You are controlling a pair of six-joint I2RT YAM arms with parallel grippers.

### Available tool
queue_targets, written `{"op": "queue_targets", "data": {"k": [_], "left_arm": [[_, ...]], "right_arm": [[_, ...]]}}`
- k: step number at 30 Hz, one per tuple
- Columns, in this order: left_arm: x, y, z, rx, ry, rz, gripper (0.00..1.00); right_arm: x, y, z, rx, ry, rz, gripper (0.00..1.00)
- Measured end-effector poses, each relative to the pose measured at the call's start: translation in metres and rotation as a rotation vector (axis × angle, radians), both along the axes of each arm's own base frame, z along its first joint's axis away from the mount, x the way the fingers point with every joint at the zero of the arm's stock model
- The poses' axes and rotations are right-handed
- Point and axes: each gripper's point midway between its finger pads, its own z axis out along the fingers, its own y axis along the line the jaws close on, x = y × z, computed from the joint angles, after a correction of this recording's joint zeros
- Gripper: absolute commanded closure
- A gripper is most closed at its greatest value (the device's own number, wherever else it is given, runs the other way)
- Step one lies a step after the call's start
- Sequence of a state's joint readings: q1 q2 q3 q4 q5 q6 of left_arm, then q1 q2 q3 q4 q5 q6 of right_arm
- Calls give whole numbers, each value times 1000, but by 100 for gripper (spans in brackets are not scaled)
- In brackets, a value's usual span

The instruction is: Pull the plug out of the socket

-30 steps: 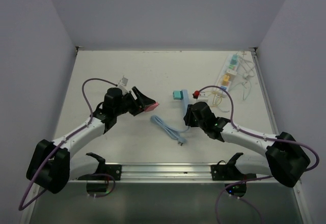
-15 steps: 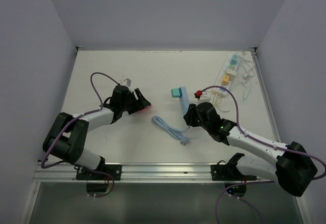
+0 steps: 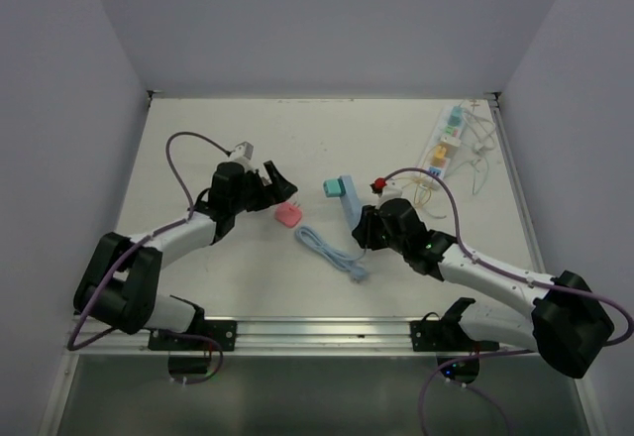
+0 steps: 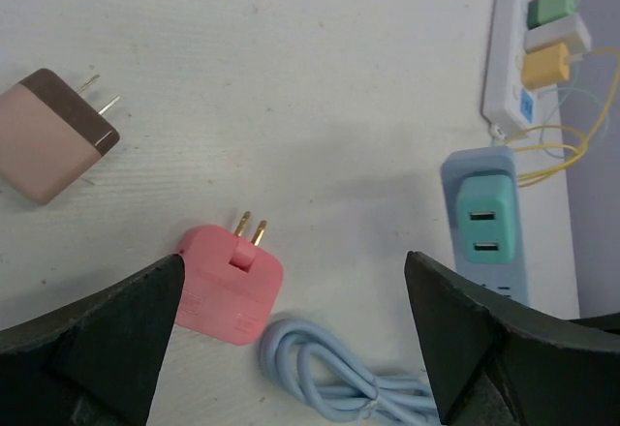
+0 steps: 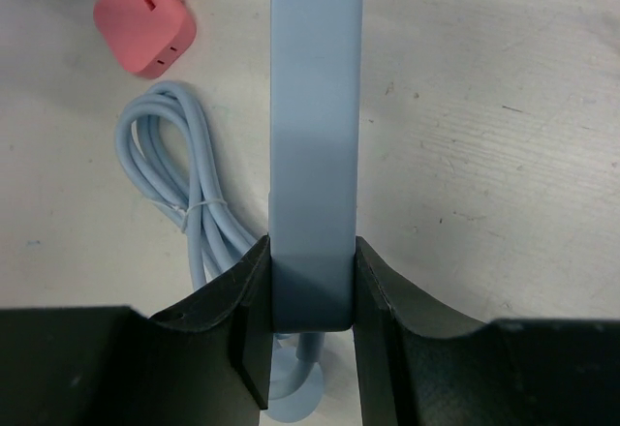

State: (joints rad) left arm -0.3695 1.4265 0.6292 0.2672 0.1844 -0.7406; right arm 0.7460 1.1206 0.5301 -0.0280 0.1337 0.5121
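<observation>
- The left gripper (image 4: 294, 341) has just spread its 2 fingers wide, dropping the pink plug (image 4: 230, 286) onto the table (image 4: 291, 58).
- The right gripper (image 5: 312, 290) clamps the light-blue socket bar (image 5: 315, 106); the unplugging looks done.

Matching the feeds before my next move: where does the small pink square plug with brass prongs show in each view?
Top external: small pink square plug on the table, left of centre.
Left wrist: lower left of centre, prongs pointing up.
Right wrist: top-left corner.
Shared landmark: the light-blue coiled cable beside it.
</observation>
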Motion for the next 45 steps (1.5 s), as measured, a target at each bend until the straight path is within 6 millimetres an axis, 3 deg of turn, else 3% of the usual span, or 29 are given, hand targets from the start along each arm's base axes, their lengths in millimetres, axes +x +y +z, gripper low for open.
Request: {"op": "queue_targets", "data": {"k": [5, 8, 18, 21, 24, 31, 41, 45], "left_arm": [[-11, -14, 49, -95, -94, -34, 1], [-20, -27, 64, -148, -103, -60, 5], [-30, -61, 52, -227, 9, -86, 18], [-28, -69, 49, -241, 26, -89, 27], [-26, -75, 51, -258, 29, -90, 40], [-20, -79, 58, -299, 30, -66, 100], [-21, -76, 67, -305, 10, -49, 100], [-26, -65, 67, -310, 14, -17, 100]], "right_arm": [[-3, 9, 2, 30, 9, 38, 100], [-4, 15, 5, 51, 4, 56, 100], [-11, 40, 12, 103, -9, 117, 100], [-13, 44, 14, 113, -14, 129, 100], [-15, 47, 13, 116, -14, 137, 100], [-14, 48, 13, 112, -19, 126, 100], [-5, 40, 11, 93, -33, 83, 100], [-1, 41, 7, 99, -22, 91, 100]]}}
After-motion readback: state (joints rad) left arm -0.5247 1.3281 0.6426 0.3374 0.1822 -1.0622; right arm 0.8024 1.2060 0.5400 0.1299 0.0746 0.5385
